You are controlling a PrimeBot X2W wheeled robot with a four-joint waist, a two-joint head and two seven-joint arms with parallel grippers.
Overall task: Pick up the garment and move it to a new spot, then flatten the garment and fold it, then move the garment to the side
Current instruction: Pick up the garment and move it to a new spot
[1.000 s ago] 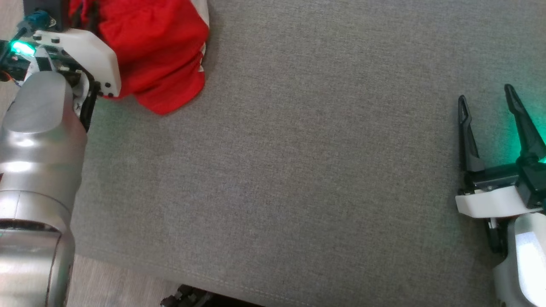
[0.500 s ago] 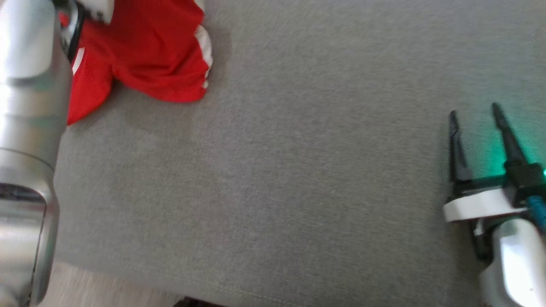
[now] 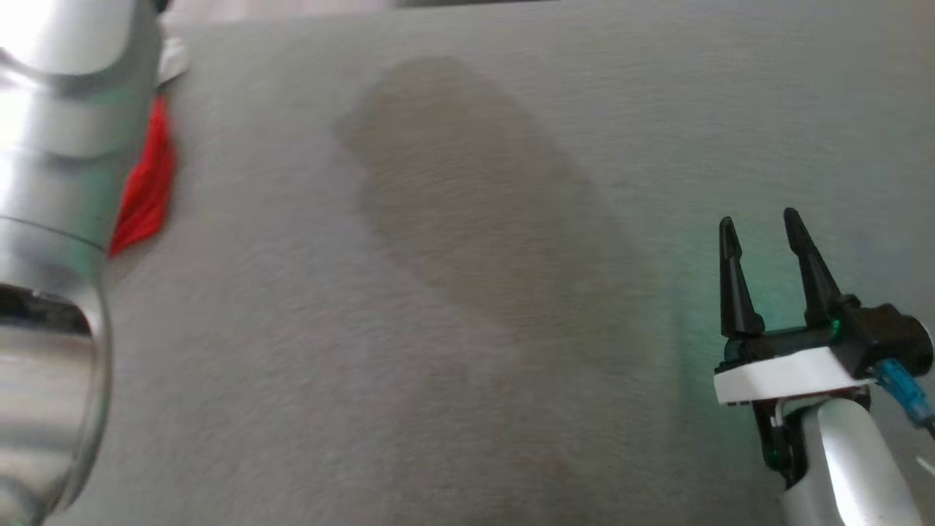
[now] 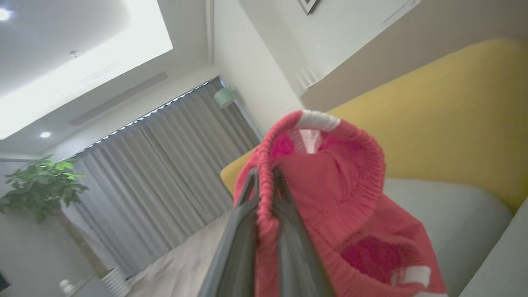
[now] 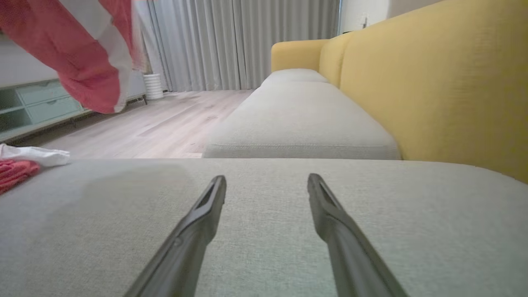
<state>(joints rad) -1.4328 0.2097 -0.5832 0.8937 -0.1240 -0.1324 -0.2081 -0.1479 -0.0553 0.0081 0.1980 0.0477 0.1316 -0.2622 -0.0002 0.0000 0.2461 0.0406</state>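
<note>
Nothing readable from where I'm standing: no words, brand marks or numbers on anything. The red garment has a couple of white patches, but they look blank or are too blurred to tell. There's a framed picture cut off at the edge of the left wrist view, and I can't make out anything on it either.

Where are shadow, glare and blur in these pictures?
Head view: a broad shadow crosses the grey cushion, glare whitens the left forearm, green light glows beside the right pincer. Left wrist view: the red shorts and left pincer look blurred.
</note>
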